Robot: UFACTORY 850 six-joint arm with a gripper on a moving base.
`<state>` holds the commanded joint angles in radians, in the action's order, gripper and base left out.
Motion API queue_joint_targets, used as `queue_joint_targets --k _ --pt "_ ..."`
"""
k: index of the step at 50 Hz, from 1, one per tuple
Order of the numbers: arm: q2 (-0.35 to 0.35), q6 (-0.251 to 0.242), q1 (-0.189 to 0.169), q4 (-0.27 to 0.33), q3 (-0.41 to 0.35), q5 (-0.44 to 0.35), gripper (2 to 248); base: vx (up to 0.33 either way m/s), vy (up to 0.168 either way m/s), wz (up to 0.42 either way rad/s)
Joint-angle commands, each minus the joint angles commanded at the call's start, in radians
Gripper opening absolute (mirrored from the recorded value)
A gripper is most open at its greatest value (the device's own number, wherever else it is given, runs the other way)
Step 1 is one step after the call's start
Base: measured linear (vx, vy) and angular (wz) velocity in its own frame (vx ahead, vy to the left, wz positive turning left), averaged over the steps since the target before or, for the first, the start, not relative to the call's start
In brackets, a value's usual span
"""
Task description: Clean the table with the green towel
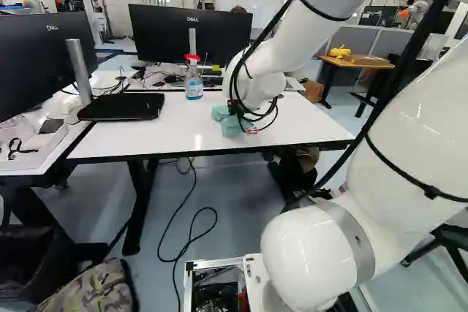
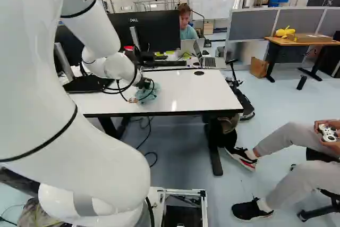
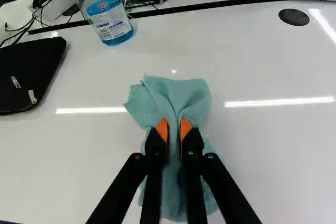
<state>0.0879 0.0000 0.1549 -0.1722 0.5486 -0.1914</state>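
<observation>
Gripper (image 3: 174,130) pinching green towel (image 3: 185,95) on worktop (image 3: 273,150). Risks: wide sweep toward far edge tips spray bottle (image 3: 108,18); narrow pinch lets cloth slip under drag.

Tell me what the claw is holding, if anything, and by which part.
The green towel, by a bunched fold near its middle, pinched between the orange pads of the claw.

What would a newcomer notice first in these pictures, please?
The big white arm comes first, at the right of the left base view. Next is the green towel, pinched in the end effector on the white table. Beyond it stands the bottle of blue liquid.
</observation>
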Motion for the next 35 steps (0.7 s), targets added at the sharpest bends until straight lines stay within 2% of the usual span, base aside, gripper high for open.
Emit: queue_joint_targets --k 3,4,8,9,13,14,19,20,24,25,29,30,34,35 --pt "0.000 0.000 0.000 0.000 0.000 0.000 48 0.000 0.000 0.000" --pt "0.000 0.000 0.000 0.000 0.000 0.000 61 0.000 0.000 0.000" --pt "0.000 0.000 0.000 0.000 0.000 0.000 61 0.000 0.000 0.000" --pt "0.000 0.000 0.000 0.000 0.000 0.000 95 0.000 0.000 0.000" --pt "0.000 0.000 0.000 0.000 0.000 0.000 95 0.000 0.000 0.000" --pt "0.000 0.000 0.000 0.000 0.000 0.000 130 0.000 0.000 0.000" --pt "0.000 0.000 0.000 0.000 0.000 0.000 130 0.000 0.000 0.000" --pt "0.000 0.000 0.000 0.000 0.000 0.000 165 0.000 0.000 0.000" --pt "0.000 0.000 0.000 0.000 0.000 0.000 165 0.000 0.000 0.000" --pt "0.000 0.000 0.000 0.000 0.000 0.000 202 0.000 0.000 0.000" --pt "0.000 0.000 0.000 0.000 0.000 0.000 202 0.000 0.000 0.000" --pt "0.000 0.000 0.000 0.000 0.000 0.000 240 0.000 0.000 0.000" --pt "0.000 0.000 0.000 0.000 0.000 0.000 240 0.000 0.000 0.000" --pt "0.000 0.000 0.000 0.000 0.000 0.000 247 0.000 0.000 0.000"
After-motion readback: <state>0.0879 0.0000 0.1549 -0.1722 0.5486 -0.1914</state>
